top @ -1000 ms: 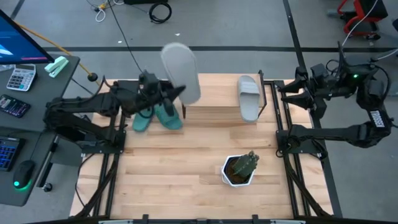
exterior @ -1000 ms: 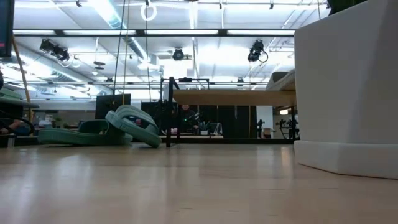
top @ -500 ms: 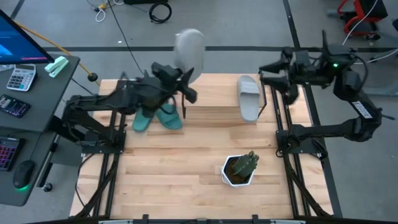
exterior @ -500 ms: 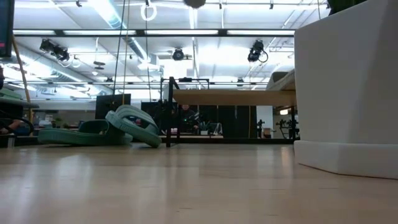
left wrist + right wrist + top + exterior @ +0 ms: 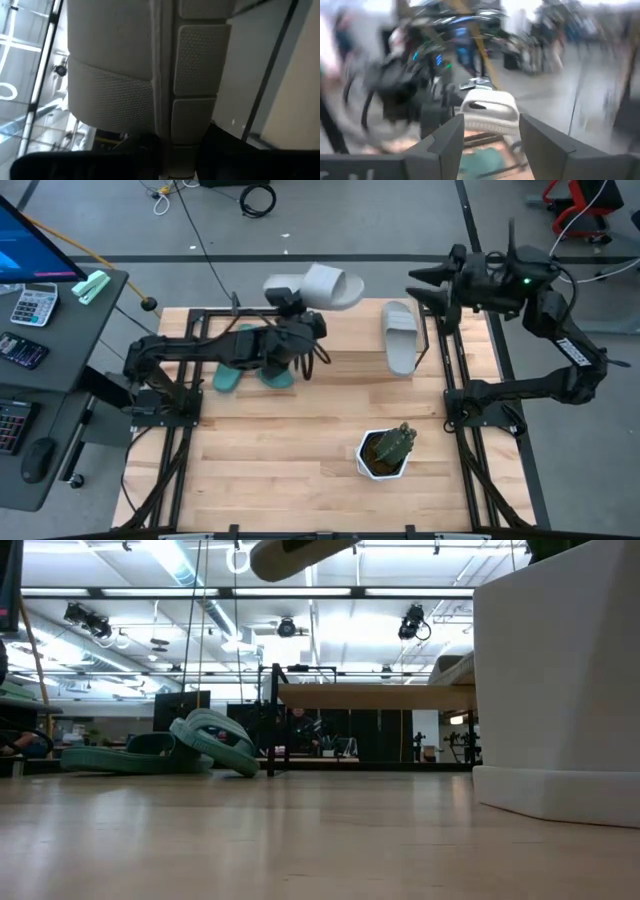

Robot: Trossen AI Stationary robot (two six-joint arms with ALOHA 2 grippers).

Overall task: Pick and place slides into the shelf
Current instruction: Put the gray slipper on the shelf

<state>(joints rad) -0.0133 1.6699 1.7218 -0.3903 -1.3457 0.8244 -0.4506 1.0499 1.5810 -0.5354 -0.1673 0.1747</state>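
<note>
1. High view: the left gripper point(image 5: 300, 328) is clamped on a light grey soft slip-on slide point(image 5: 318, 286), holding it up in the upper middle of the frame, above the far edge of the big slatted wooden tabletop point(image 5: 300, 440).
2. In the left wrist view that same grey slide point(image 5: 150, 70) fills the middle of the picture, its dimpled surface pinched between the two dark fingers point(image 5: 145, 150) at the bottom edge.
3. The low view catches only its tip point(image 5: 295, 555) along the top edge.
4. Under the left arm, left of centre in the high view, the teal-green pair of slides point(image 5: 250, 370) lies on the tabletop; in the low view one leans on the other.
5. Just right of them is the small low shelf with a light plank top on thin black legs point(image 5: 340, 360).
6. The second light grey slide point(image 5: 399, 337) lies at the shelf's right end, lengthwise up the frame.
7. The right gripper point(image 5: 425, 285) hangs in the upper right, fingers spread and empty, above that slide's far end.
8. A white pot holding a green plant point(image 5: 385, 450) stands lower centre-right.
</note>
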